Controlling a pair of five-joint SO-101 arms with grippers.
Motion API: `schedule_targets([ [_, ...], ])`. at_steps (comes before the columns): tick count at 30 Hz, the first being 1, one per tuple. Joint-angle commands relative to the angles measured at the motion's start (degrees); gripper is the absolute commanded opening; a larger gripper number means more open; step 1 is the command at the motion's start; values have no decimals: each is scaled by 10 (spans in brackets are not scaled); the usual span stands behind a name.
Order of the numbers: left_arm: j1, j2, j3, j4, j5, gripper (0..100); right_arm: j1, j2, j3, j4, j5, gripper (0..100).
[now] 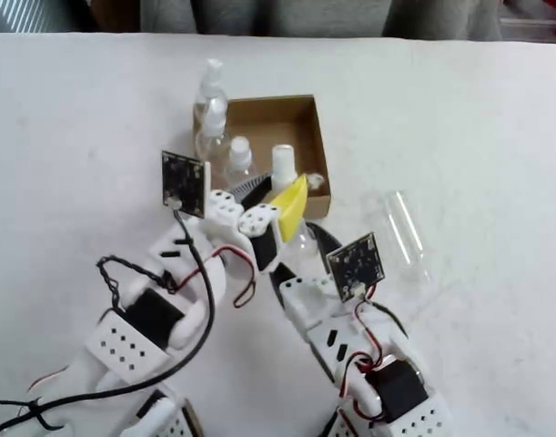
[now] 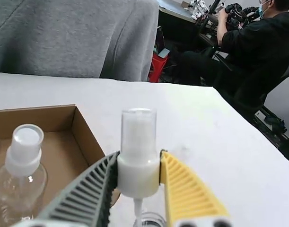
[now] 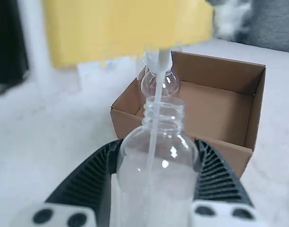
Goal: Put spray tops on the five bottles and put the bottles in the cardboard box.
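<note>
My left gripper (image 2: pixel 138 165) is shut on a white spray top (image 2: pixel 137 146), grey finger on one side and yellow finger (image 2: pixel 184 189) on the other. Its thin dip tube (image 3: pixel 156 94) runs down into the neck of a clear bottle (image 3: pixel 157 175) held upright by my right gripper (image 3: pixel 156 163), which is shut on it. In the high view the left gripper (image 1: pixel 282 198) holds the spray top (image 1: pixel 284 167) at the front edge of the cardboard box (image 1: pixel 300 114), above the right gripper (image 1: pixel 300 246). Three capped bottles (image 1: pixel 214 132) stand along the box's left side.
One more clear bottle (image 1: pixel 405 232) lies on its side on the white table (image 1: pixel 478 137), right of the box. A capped bottle (image 2: pixel 22 163) stands inside the box (image 2: pixel 83 130) close to my left gripper. Both arms crowd the table's front centre.
</note>
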Motion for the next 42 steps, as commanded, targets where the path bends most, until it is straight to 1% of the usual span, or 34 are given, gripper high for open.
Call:
schedule_targets([
  [1,13,-15,-1,-2,0,23,10,-7,-13,-15,0,109],
  [6,31,-15,1,-2,0,23,10,-7,-14,-15,0,109],
  [11,33,-15,2,-1,-1,23,10,-7,-14,-15,0,109],
  [16,41,-15,2,-1,-40,23,10,-7,-14,-15,0,112],
  [20,43,-17,14,-1,-45,23,11,-7,-14,-13,0,113],
  [30,44,-138,103,-5,-45,23,11,-7,-14,-11,1,113],
  [34,45,-153,116,-5,-45,23,11,-7,-14,-11,4,113],
  [39,74,-153,120,-1,-45,23,12,-7,-14,-11,91,111],
  [42,87,-153,120,-1,-45,23,18,-7,-14,-11,113,110],
])
